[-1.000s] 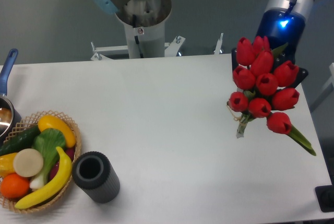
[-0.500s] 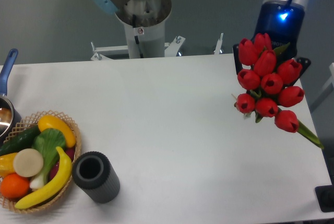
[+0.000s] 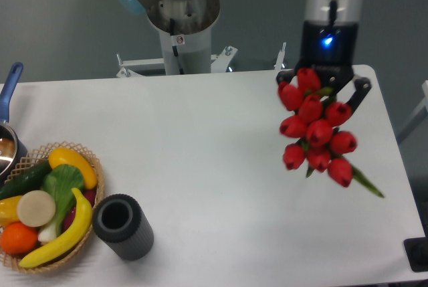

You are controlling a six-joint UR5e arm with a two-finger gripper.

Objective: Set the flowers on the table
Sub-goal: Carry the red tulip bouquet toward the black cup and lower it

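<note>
The flowers (image 3: 315, 126), a bunch of red tulip buds with green leaves, hang above the right part of the white table (image 3: 200, 140). They look slightly blurred. My gripper (image 3: 324, 83) comes down from above and holds the flowers, its dark fingers showing on either side of the top buds. The stems are mostly hidden behind the buds; one green leaf sticks out toward the lower right.
A wicker basket (image 3: 47, 207) of fruit and vegetables sits at the front left. A dark ribbed cylinder (image 3: 122, 226) stands just right of it. A pot with a blue handle (image 3: 8, 120) is at the left edge. The robot base (image 3: 180, 26) rises behind the table.
The gripper with the flowers has moved left, from over the table's right edge toward its right-middle area. The bunch has also turned a little.
</note>
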